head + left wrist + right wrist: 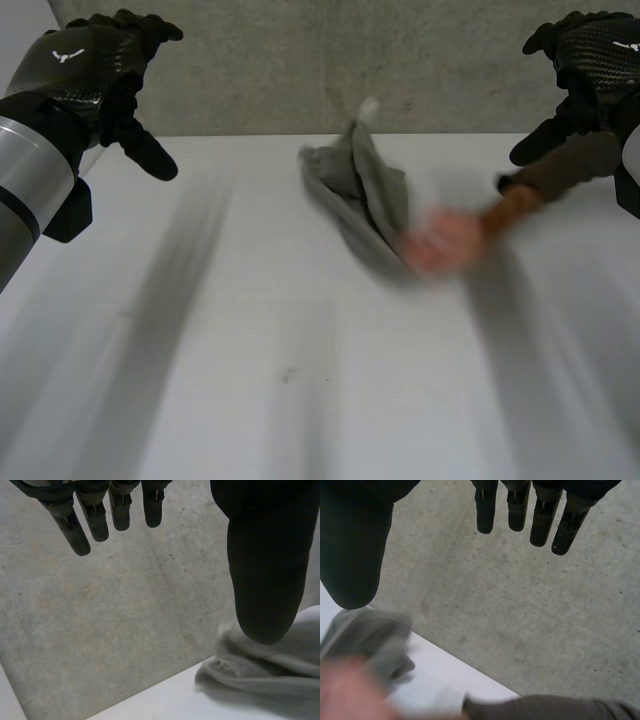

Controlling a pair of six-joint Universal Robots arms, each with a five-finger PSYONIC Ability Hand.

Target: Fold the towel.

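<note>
A grey towel lies bunched up near the far middle of the white table. A person's hand holds its near right end, the forearm reaching in from the right. My left hand hovers high at the far left, open and empty, well apart from the towel. My right hand hangs high at the far right, open and empty, just above the person's forearm. Beside my left thumb lies the towel. Beyond my right thumb are the towel and the person's hand.
A grey concrete wall stands beyond the table's far edge. The person's brown sleeve crosses below my right hand.
</note>
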